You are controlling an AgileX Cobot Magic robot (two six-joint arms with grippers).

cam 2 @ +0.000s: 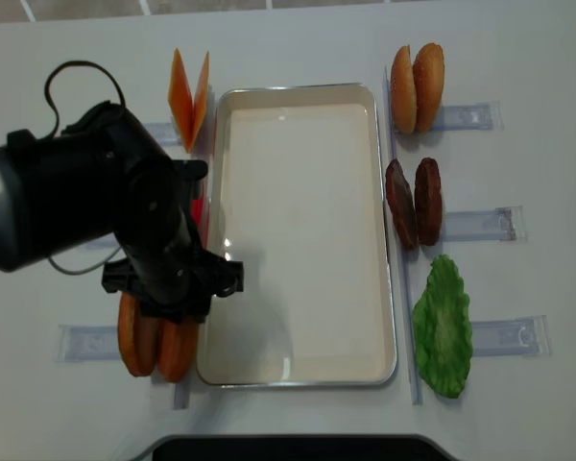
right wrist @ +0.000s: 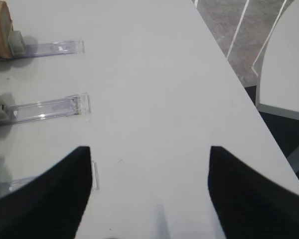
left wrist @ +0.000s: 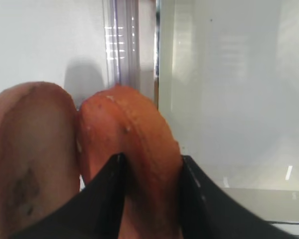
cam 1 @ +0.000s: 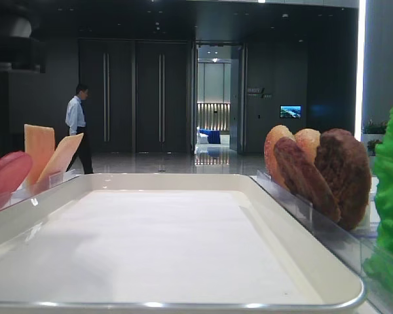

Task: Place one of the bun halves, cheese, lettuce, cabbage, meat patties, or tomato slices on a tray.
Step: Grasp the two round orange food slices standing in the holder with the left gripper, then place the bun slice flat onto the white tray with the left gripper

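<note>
White tabletop: left gripper [left wrist: 149, 186] fingers pinch orange-tan round bun half [left wrist: 132, 149] upright in clear holder [left wrist: 122, 42], beside empty white rectangular tray [cam 2: 394, 288]; presumably for lifting across.

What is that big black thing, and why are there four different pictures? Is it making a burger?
The black thing is a robot arm seen from above; its left gripper is like a hand with two fingers. One camera looks down at the whole table, one sits low beside the white tray, and each gripper carries its own small camera. Around the tray stand pretend burger parts: cheese, bun halves, meat patties and lettuce. In the left gripper's camera the two black fingers sit on either side of an orange-brown bun half, closing on it. The right gripper is open over bare table, holding nothing.
</note>
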